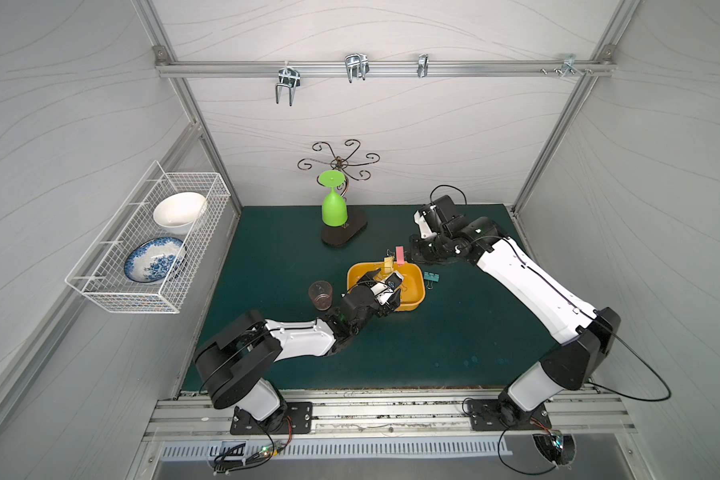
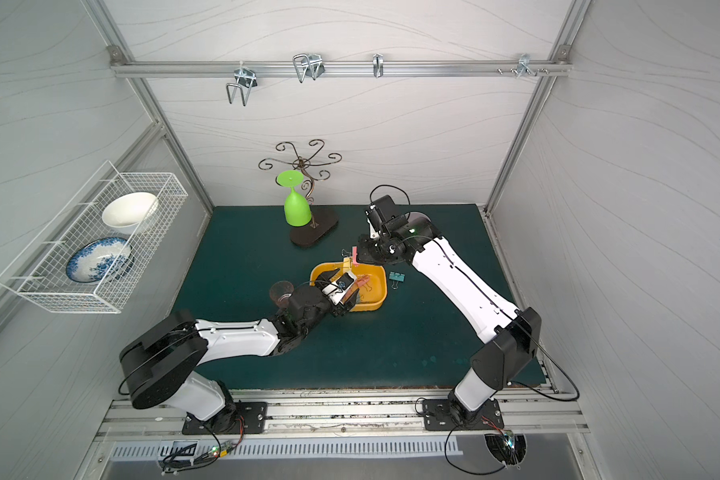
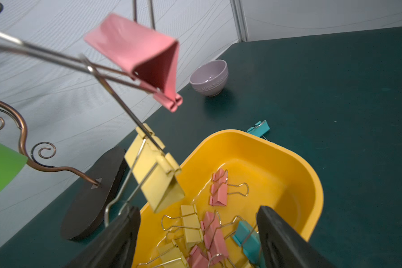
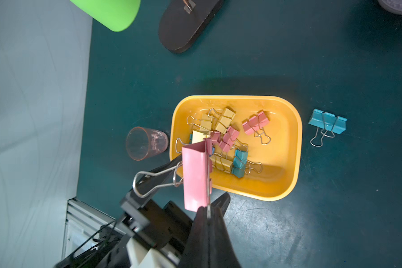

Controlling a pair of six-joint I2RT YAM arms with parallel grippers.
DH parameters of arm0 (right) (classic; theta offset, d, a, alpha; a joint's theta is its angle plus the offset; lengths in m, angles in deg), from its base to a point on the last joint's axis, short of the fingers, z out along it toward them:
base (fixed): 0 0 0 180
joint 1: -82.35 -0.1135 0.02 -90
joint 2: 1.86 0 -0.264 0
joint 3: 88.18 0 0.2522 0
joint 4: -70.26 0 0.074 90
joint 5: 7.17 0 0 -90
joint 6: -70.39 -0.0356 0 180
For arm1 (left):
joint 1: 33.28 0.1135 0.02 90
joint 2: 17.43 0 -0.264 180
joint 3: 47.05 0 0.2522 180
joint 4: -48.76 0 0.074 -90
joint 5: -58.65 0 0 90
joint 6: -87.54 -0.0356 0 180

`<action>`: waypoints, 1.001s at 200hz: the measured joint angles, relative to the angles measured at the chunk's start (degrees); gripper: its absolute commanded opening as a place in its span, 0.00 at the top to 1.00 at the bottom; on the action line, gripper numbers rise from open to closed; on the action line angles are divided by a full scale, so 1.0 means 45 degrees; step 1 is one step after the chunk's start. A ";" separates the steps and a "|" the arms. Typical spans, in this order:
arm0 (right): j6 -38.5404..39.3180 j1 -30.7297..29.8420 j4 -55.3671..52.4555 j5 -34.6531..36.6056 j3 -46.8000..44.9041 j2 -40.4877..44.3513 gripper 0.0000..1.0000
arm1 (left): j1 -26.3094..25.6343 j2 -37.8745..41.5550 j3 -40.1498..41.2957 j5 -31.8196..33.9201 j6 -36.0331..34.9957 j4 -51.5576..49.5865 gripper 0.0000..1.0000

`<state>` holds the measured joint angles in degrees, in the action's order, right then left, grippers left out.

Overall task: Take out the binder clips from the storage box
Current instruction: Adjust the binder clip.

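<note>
Binder clip (image 4: pixel 194 176), pink, held in right pincer (image 4: pixel 207 208).

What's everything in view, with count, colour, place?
storage box: one, yellow-orange, on mat
binder clips: about twelve, mixed colours, in box
teal binder clip: one, mat beside box
pink binder clip: one, held above box
yellow binder clip: one, hooked on pink clip
tumbler: one, clear pink, beside box
goblet: one, green, inverted on bronze stand
lilac bowl: one, on mat
wire basket: one, white, side wall
white bowl: one, in basket
plate: one, blue-patterned, in basket
hooks: four, metal, back rail
left tool: open, over box
right tool: shut on pink binder clip
</note>
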<state>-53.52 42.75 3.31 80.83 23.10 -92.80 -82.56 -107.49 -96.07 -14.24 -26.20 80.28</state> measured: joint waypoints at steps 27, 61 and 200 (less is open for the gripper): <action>-0.0243 0.0078 0.0078 -0.0359 -0.0019 0.0291 1.00 | 0.0000 -0.0549 -0.0160 0.0641 -0.0330 0.0942 0.16; -0.0403 0.0131 0.0136 -0.0656 -0.0146 0.0413 1.00 | 0.0000 -0.0627 -0.0262 0.0918 -0.0393 0.2021 0.16; -0.0738 0.0699 0.0282 -0.1103 -0.0520 0.0724 1.00 | 0.0393 0.1273 0.1200 0.1467 0.1433 0.2288 0.18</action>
<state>-56.85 45.90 4.57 75.87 20.76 -89.54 -80.79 -101.76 -90.67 -7.64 -19.75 90.57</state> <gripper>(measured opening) 0.042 0.806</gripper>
